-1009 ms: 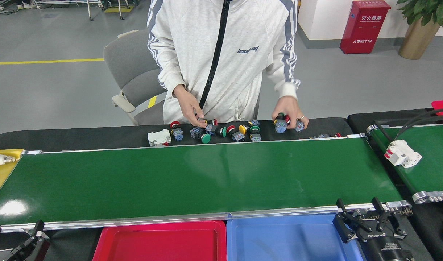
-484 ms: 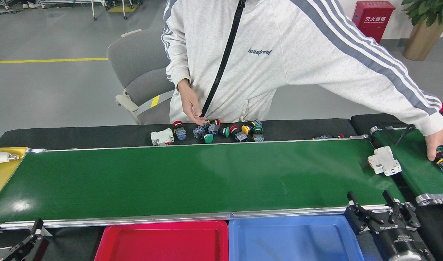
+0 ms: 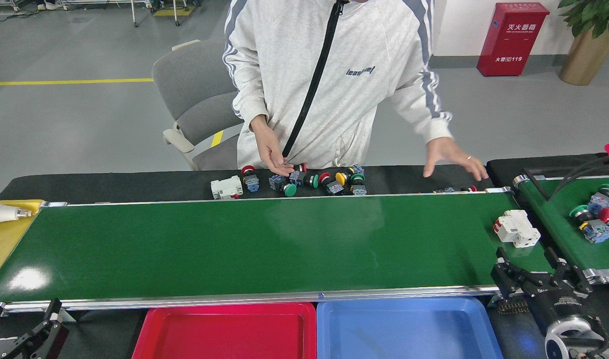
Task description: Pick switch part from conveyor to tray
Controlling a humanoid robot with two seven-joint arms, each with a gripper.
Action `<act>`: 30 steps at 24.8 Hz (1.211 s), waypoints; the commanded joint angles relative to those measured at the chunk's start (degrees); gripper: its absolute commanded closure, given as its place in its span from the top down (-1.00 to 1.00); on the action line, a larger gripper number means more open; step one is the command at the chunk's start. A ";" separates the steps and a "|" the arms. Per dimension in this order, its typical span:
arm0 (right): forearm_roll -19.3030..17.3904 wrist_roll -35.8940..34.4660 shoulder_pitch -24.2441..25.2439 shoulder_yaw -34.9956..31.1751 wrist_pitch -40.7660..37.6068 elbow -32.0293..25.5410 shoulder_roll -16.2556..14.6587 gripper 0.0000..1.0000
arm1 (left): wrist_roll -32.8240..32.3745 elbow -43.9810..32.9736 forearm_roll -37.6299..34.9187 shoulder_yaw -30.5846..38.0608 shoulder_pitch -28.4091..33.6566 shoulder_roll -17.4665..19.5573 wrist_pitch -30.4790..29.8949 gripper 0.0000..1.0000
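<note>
A white switch part [image 3: 517,228], a boxy breaker with a red tab, lies on the right end of the long green conveyor [image 3: 264,244]. My right gripper [image 3: 526,258] stands open just in front of it, at the conveyor's near rail, with nothing between its black fingers. My left gripper [image 3: 21,319] is low at the bottom left, below the near rail, open and empty. A red tray [image 3: 225,334] and a blue tray [image 3: 409,331] sit side by side under the near rail, both bare.
A person stands behind the belt, both hands [image 3: 454,157] over the black table. Loose push-button switches [image 3: 309,179] and another white breaker [image 3: 226,188] lie there. A shorter green belt [image 3: 563,209] at right carries several buttons [image 3: 596,219]. A yellow tray [image 3: 5,239] is far left.
The white switch part slid left from the short belt onto the long conveyor. The person set buttons on the short belt and drew the hand back. My right gripper moved right and forward toward the part.
</note>
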 commanded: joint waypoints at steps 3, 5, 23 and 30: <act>-0.07 0.08 -4.17 0.17 -0.37 4.09 -0.99 0.99 | 0.47 -0.71 0.08 -0.27 -1.12 0.80 -0.07 1.00; 0.11 0.08 -4.87 0.34 -0.37 5.94 -0.99 0.99 | 0.47 -0.62 0.08 -1.41 -1.47 0.80 -0.07 1.00; 0.37 -0.28 -11.99 7.55 6.04 16.22 0.51 0.82 | 0.03 0.26 -1.06 -2.11 -9.30 -2.98 -3.14 1.00; 0.02 -0.63 -13.05 11.77 6.92 17.54 -0.55 -0.65 | 0.03 0.25 -0.88 -4.40 -9.03 0.36 -4.11 1.00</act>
